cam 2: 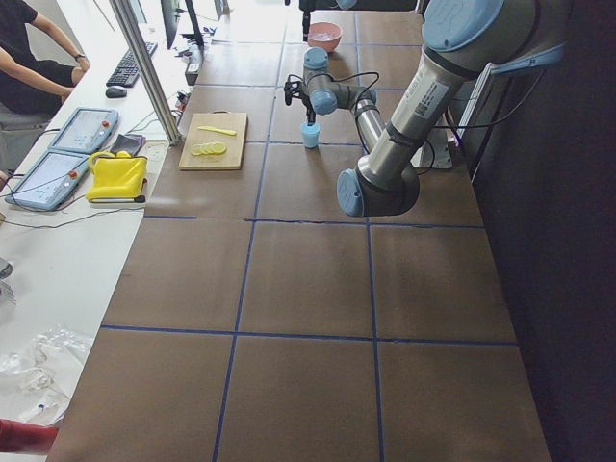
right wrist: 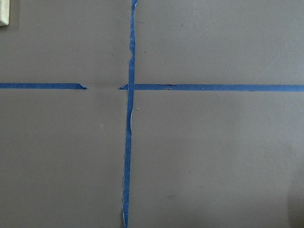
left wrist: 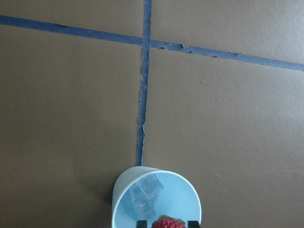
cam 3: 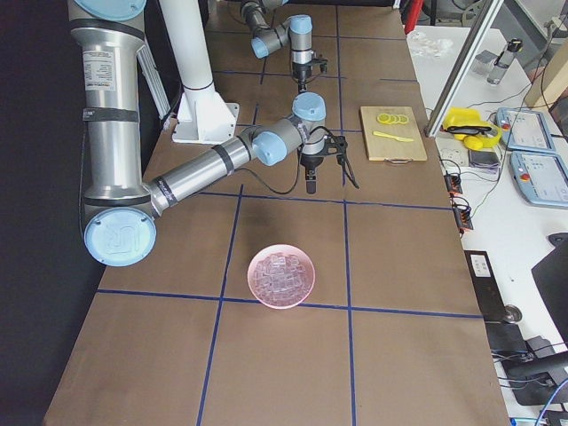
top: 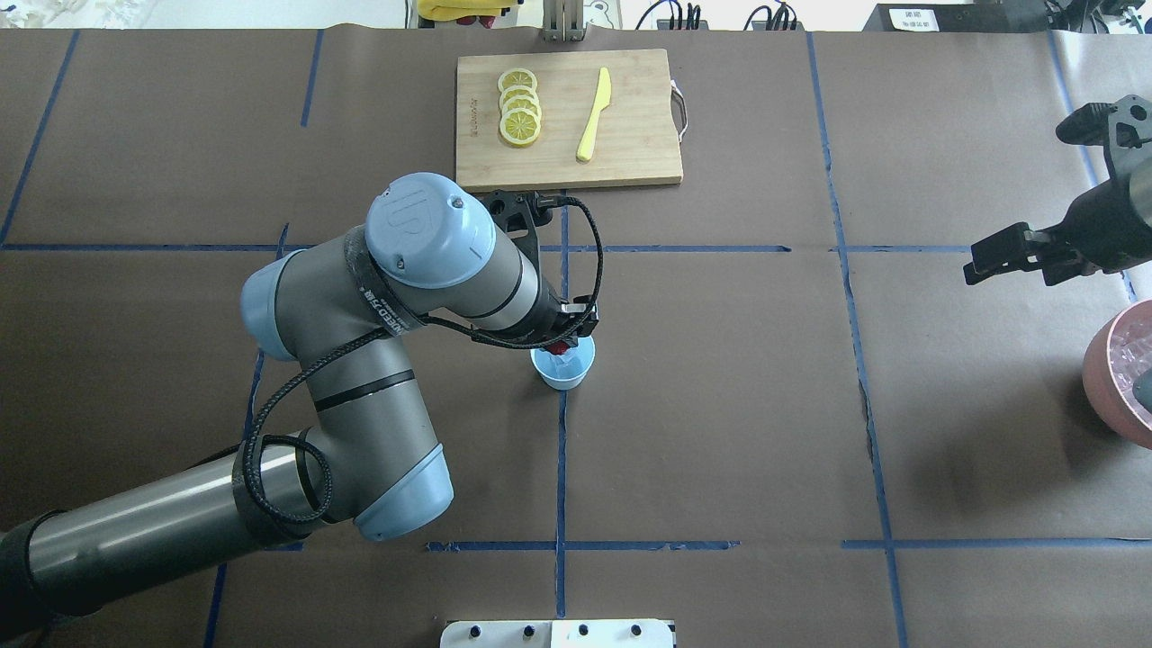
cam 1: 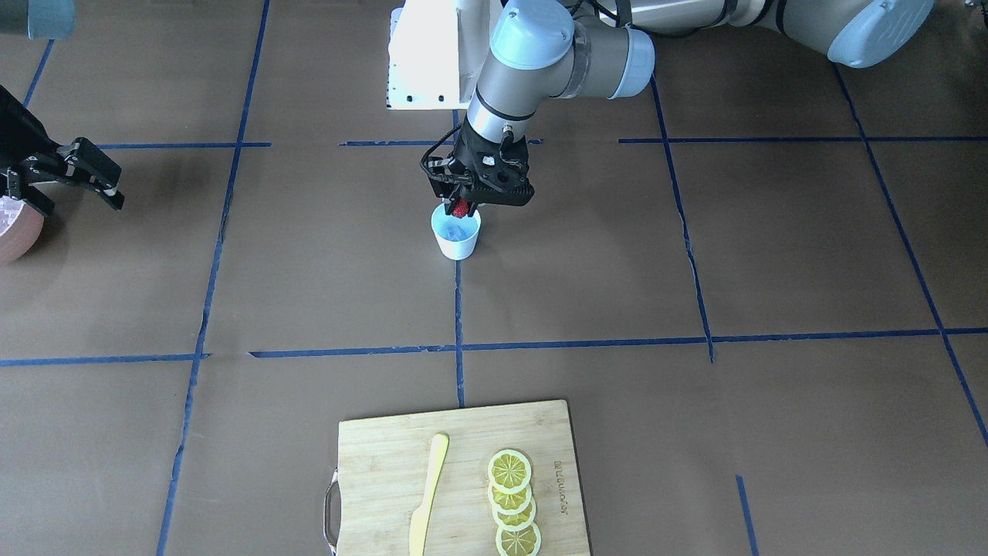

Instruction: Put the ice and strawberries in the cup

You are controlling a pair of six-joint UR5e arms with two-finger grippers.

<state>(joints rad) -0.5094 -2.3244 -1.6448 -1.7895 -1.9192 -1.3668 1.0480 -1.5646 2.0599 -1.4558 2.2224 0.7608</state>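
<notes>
1. Exterior front-facing view: the left hand (cam 1: 463, 205) is closed narrow on the strawberry (cam 1: 461, 208). It holds the berry at the mouth of the cup (cam 1: 457, 245), by the rim's 12 o'clock side.
2. The cup stands upright on the worktop (cam 1: 695, 270), on a blue tape line (cam 1: 458, 324). Ice (left wrist: 145, 197) lies inside it, at 10 o'clock from the berry in the left wrist view.
3. The right hand (cam 1: 77, 202) hangs at 9 o'clock of the cup, well apart, its jaws spread wide and holding nothing.
4. At that hand's 7 o'clock a pinkish bowl (cam 1: 23, 235) sits at the view's edge. The exterior right view shows it filled with clear cubes.
5. At 6 o'clock of the cup lies a cutting board (cam 1: 378, 463). It carries overlapping lemon slices (cam 1: 513, 502), with a yellow knife (cam 1: 428, 494) at their 9 o'clock.
</notes>
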